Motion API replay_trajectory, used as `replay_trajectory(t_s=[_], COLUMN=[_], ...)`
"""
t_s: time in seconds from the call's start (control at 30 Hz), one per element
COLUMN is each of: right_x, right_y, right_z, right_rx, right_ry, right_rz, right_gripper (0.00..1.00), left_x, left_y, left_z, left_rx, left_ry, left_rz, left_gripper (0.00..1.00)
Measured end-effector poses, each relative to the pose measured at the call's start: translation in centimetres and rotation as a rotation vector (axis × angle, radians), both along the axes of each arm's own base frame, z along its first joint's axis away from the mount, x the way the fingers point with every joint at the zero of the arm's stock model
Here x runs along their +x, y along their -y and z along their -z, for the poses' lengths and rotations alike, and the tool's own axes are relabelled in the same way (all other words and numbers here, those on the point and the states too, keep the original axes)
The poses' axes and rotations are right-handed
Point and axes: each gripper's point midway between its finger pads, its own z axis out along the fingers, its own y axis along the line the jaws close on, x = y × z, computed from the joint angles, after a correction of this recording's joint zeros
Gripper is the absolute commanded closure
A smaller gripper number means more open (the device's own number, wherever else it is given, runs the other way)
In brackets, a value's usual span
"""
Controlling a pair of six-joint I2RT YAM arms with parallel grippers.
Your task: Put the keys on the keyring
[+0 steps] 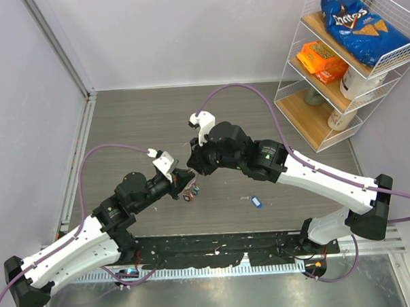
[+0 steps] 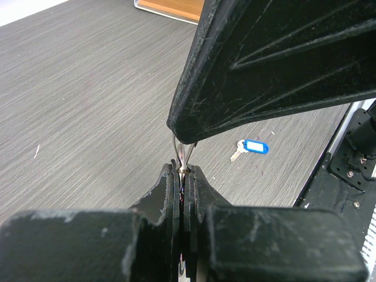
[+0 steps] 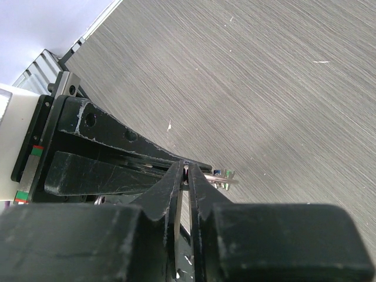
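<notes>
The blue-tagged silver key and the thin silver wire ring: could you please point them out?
Blue-tagged silver key (image 2: 256, 147): left wrist view, on its blue tag.
Thin silver wire ring (image 2: 183, 160): left wrist view, its exposed wire.

Top camera is looking down on the table (image 1: 142, 115); wrist cameras are looking close past fingers (image 2: 164, 197), sharing it.

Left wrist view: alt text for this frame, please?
The left gripper is shut on the thin silver keyring, with the right gripper's black finger covering its top. A blue-tagged key lies apart on the grey table.
</notes>
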Motion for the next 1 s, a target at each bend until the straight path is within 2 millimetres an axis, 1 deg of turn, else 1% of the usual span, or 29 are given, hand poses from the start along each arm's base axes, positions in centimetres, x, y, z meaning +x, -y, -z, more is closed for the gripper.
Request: replay_trajectory(t_s=[0.07, 0.1, 0.4, 0.47, 0.53, 0.6, 0.63, 0.7, 0.77, 0.83, 1.0], right_x=[0.0, 0.0, -0.1, -0.1, -0.1, 0.0, 0.0, 0.1, 0.1, 0.1, 0.3], right_y=[0.0, 0.0, -0.1, 0.0, 0.0, 0.0, 0.0, 0.1, 0.3, 0.4, 0.4], right_z=[0.0, 0.0, 0.0, 0.0, 0.0, 0.1, 0.3, 0.9, 1.3, 1.5, 1.4], right_rx=[0.000, 0.000, -0.001, -0.002, -0.003, -0.001, -0.004, -0.017, -0.026, -0.031, -0.028], right_ry=[0.001, 0.001, 0.004, 0.006, 0.008, 0.010, 0.009, 0.004, 0.000, -0.001, -0.003], right_rz=[0.000, -0.001, -0.004, -0.001, 0.001, 0.005, 0.006, 0.012, 0.017, 0.023, 0.038], right_gripper=[0.91, 0.95, 0.95, 0.94, 0.95, 0.94, 0.94, 0.95, 0.94, 0.94, 0.95], left_x=[0.0, 0.0, 0.0, 0.0, 0.0, -0.1, -0.1, -0.3, -0.5, -0.7, -0.8], left_y=[0.0, 0.0, 0.0, 0.0, 0.0, 0.0, 0.0, 0.1, 0.1, 0.1, 0.2], left_z=[0.0, 0.0, 0.0, 0.0, 0.0, 0.0, -0.2, -0.7, -1.4, -2.0, -3.0], left_rx=[0.000, 0.000, -0.002, -0.004, -0.006, -0.010, -0.015, -0.035, -0.059, -0.080, -0.110], left_ry=[0.000, 0.000, -0.003, -0.007, -0.010, -0.011, -0.008, -0.002, 0.008, 0.019, 0.041], left_rz=[0.000, 0.000, 0.000, -0.001, -0.001, -0.001, 0.001, 0.008, 0.015, 0.023, 0.033], left_gripper=[1.00, 1.00, 1.00, 0.89, 0.76, 0.66, 0.62, 0.57, 0.55, 0.53, 0.52])
